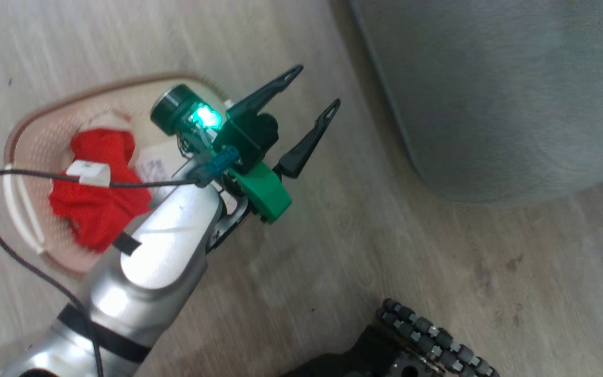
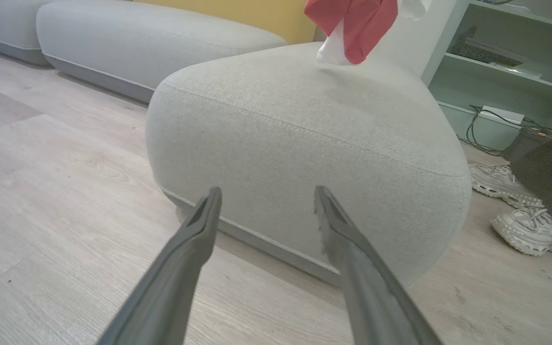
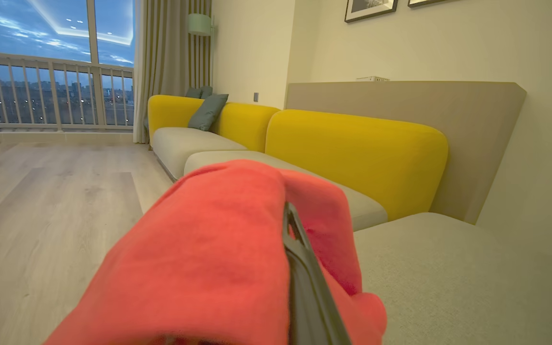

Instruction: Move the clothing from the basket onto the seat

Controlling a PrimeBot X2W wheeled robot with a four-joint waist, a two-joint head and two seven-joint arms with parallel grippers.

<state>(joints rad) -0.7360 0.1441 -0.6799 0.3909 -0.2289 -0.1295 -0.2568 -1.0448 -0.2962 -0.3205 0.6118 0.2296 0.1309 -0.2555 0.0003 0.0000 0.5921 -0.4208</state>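
Observation:
The cream basket point(image 1: 29, 152) lies on the floor at the left with red clothing point(image 1: 97, 193) bunched inside. My left gripper point(image 1: 320, 84) hovers open and empty just right of the basket, fingers pointing toward the grey seat point(image 1: 490, 94). In the left wrist view the left gripper point(image 2: 267, 191) faces the seat's point(image 2: 304, 134) rounded side. A red garment point(image 2: 352, 24) with a bit of white cloth hangs above the seat's top. My right gripper point(image 3: 288, 215) is shut on this red garment point(image 3: 209, 258), which drapes over its fingers, with the seat point(image 3: 448, 278) below and to the right.
Wood floor lies between basket and seat. My wheeled base point(image 1: 422, 340) shows at the bottom. Pale sneakers point(image 2: 520, 215) and a shelf unit point(image 2: 496, 57) with cables stand right of the seat. A yellow-backed sofa point(image 3: 352, 148) runs along the wall behind it.

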